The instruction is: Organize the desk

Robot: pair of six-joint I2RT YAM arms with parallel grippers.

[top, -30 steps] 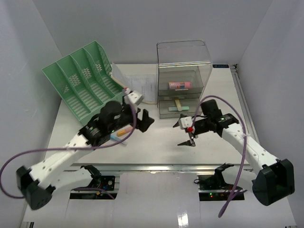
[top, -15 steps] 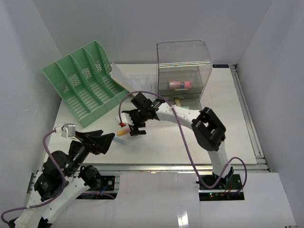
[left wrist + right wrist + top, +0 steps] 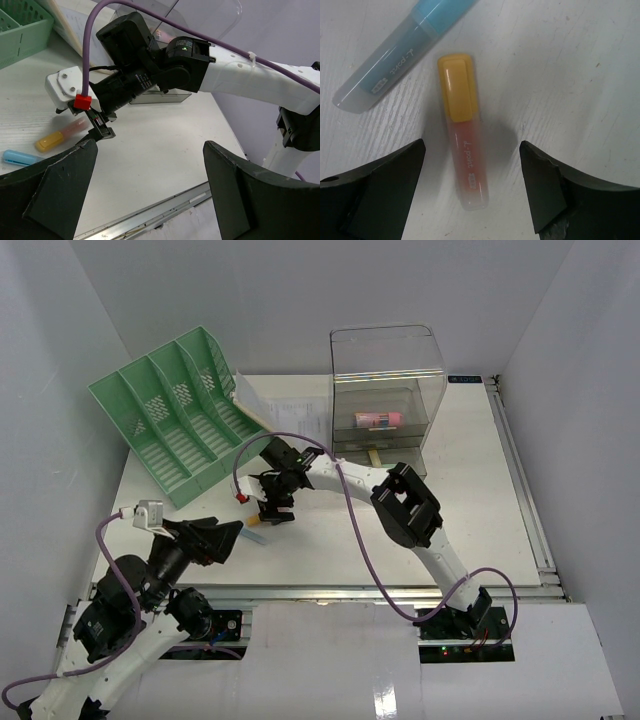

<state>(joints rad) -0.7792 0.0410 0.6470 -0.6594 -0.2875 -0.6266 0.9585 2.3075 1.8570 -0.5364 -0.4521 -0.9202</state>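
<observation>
**Desk: what's on it**

White desk (image 3: 480, 510) w/ metal rail (image 3: 330, 590) along near edge. Far left: green file sorter (image 3: 170, 420), tilted, 4 slots. Just right of it, sheets of paper (image 3: 295, 420) lying flat. Far centre-right: clear drawer unit (image 3: 388, 390), upright. Near-left of centre: 2 markers lying flat, close but apart. One is pink w/ yellow cap (image 3: 465, 155), the other blue (image 3: 395, 60) w/ clear cap, at an angle to it.
</observation>
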